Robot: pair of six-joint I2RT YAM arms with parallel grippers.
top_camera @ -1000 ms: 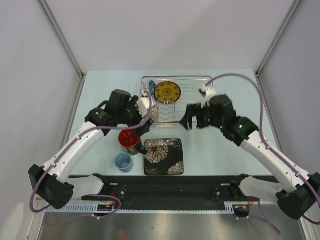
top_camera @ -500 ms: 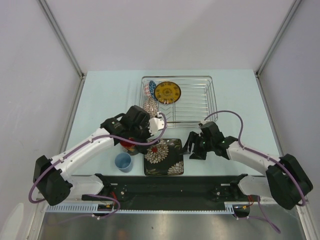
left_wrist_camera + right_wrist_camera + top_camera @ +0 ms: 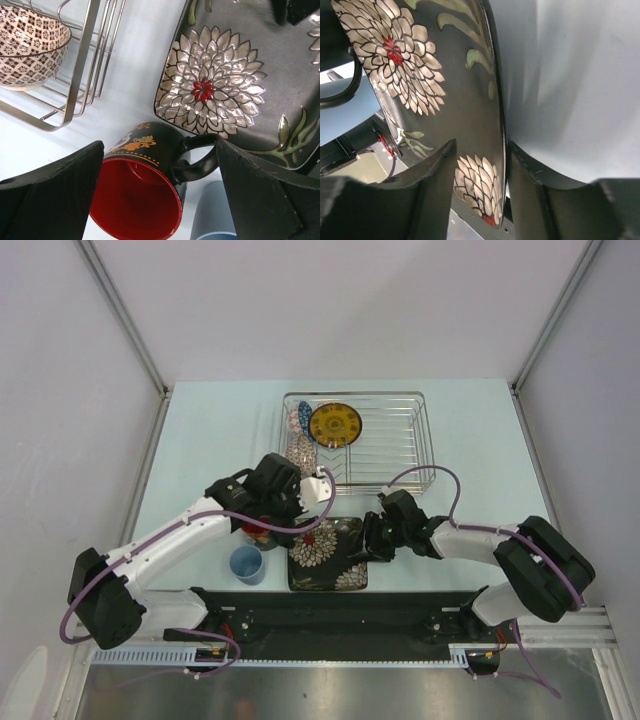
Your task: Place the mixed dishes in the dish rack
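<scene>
Right gripper (image 3: 481,150): narrowly parted, straddling the right rim of the dark square plate (image 3: 327,552), which lies on the table (image 3: 210,430) before the dish rack (image 3: 425,435). Left gripper (image 3: 160,147): wide, black mug (image 3: 137,195) below its fingers. Rack contents: yellow plate (image 3: 334,424), pinkish bowl (image 3: 30,47), blue bowl (image 3: 304,411).

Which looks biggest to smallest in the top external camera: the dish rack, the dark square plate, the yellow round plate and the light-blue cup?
1. dish rack, by far the largest
2. dark square plate
3. yellow round plate, clearly smaller than the square one
4. light-blue cup, the smallest
</scene>
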